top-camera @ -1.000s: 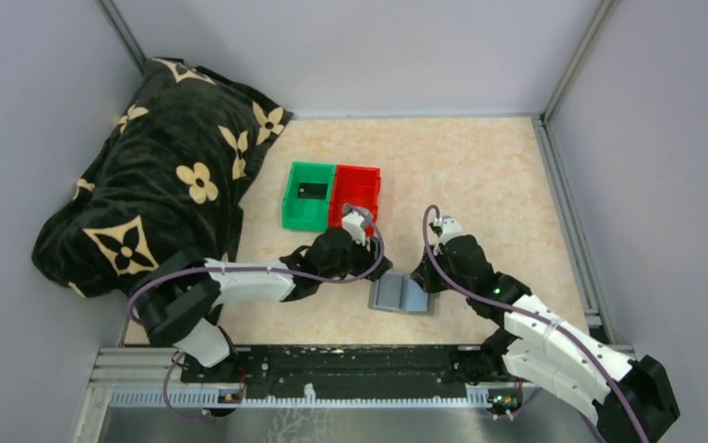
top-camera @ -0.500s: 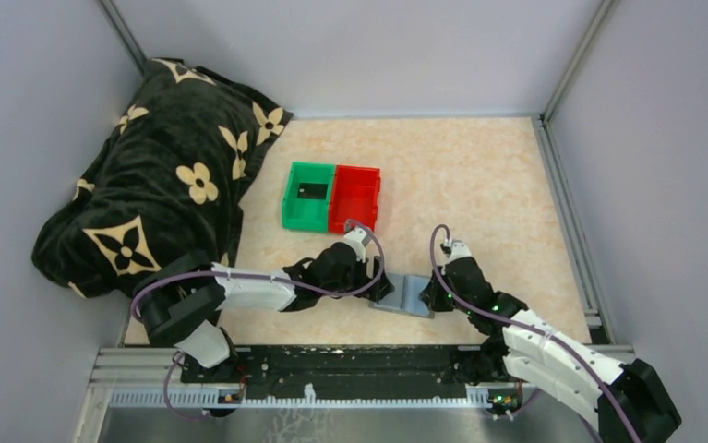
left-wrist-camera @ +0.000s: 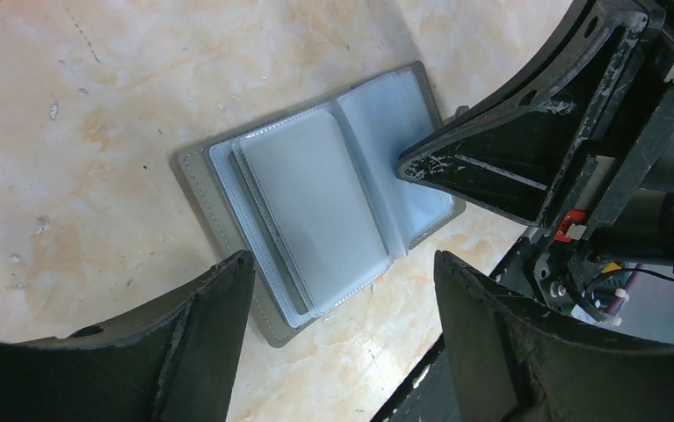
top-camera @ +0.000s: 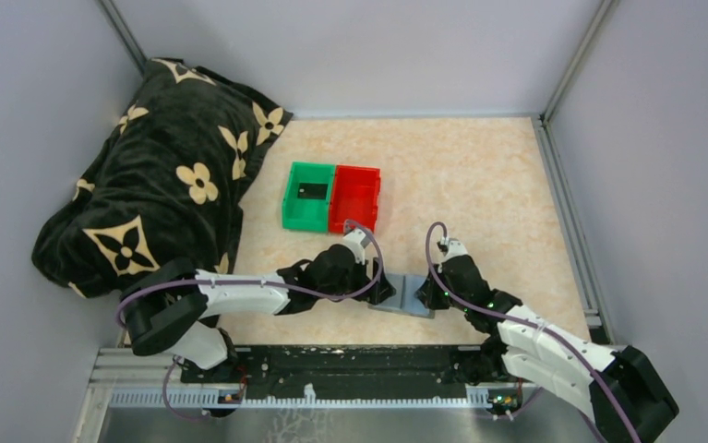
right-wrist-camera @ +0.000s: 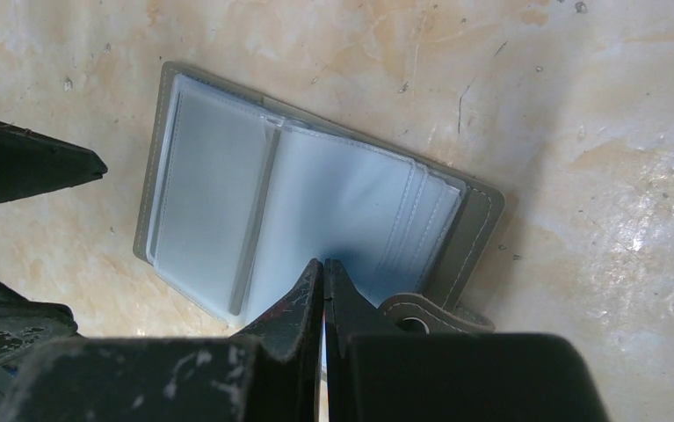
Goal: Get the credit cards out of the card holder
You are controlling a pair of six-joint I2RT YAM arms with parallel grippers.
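One grey bifold card holder point(top-camera: 403, 295) is seen lying open on the beige marbled table point(top-camera: 479, 185), between two grippers. One green plastic bin point(top-camera: 287, 194) and one red plastic bin point(top-camera: 375, 189) are set touching, well behind it. One small dark flat rectangular card point(top-camera: 312, 191) lies in the green bin.

Only the wrist views show the clear plastic sleeves point(left-wrist-camera: 315, 220) and the snap strap point(right-wrist-camera: 416, 321).

The left gripper point(left-wrist-camera: 342, 264) is spread wide over the holder's left edge. The right gripper point(right-wrist-camera: 322, 264) is closed, its tips on the right panel. One black flower-patterned blanket point(top-camera: 156, 175) is heaped far left.
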